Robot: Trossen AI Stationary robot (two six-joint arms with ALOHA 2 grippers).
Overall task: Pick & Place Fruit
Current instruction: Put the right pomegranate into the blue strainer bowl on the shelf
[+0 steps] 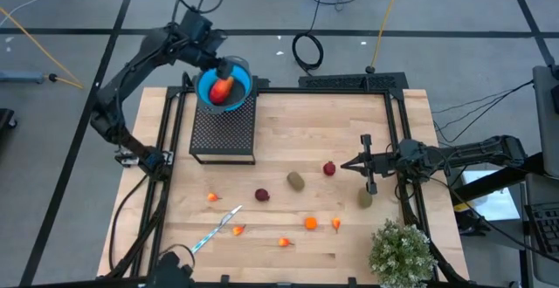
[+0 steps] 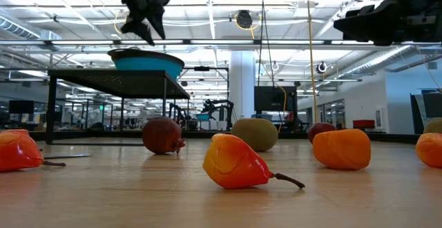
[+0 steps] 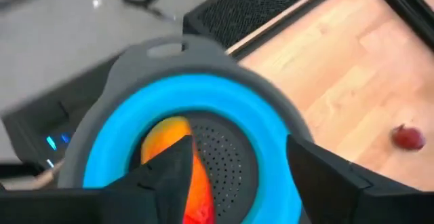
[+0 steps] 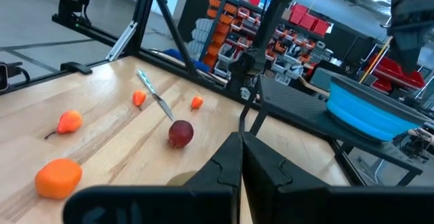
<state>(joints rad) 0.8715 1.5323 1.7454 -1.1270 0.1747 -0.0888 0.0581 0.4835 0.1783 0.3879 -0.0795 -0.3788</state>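
Observation:
A larger red-orange fruit (image 1: 223, 88) lies inside the blue bowl (image 1: 238, 95), which stands on a black mesh stand (image 1: 223, 131) at the table's far left. My left gripper (image 3: 237, 176) hangs open just above the bowl (image 2: 147, 63); one finger hides part of the fruit (image 3: 178, 137). Loose on the table are dark red round fruit (image 1: 329, 168) (image 1: 262, 195), olive ovals (image 1: 296, 181) (image 1: 365, 198) and small orange bits (image 1: 310, 223). My right gripper (image 1: 345, 164) is shut, level above the table's right side, beside the far dark red piece.
A thin silver-blue knife-like stick (image 1: 218, 227) lies near the front left. A bushy green plant (image 1: 402, 251) stands at the front right corner. Black frame rails (image 1: 395, 122) run along the table's left, right and far edges. Bare wood lies between stand and right gripper.

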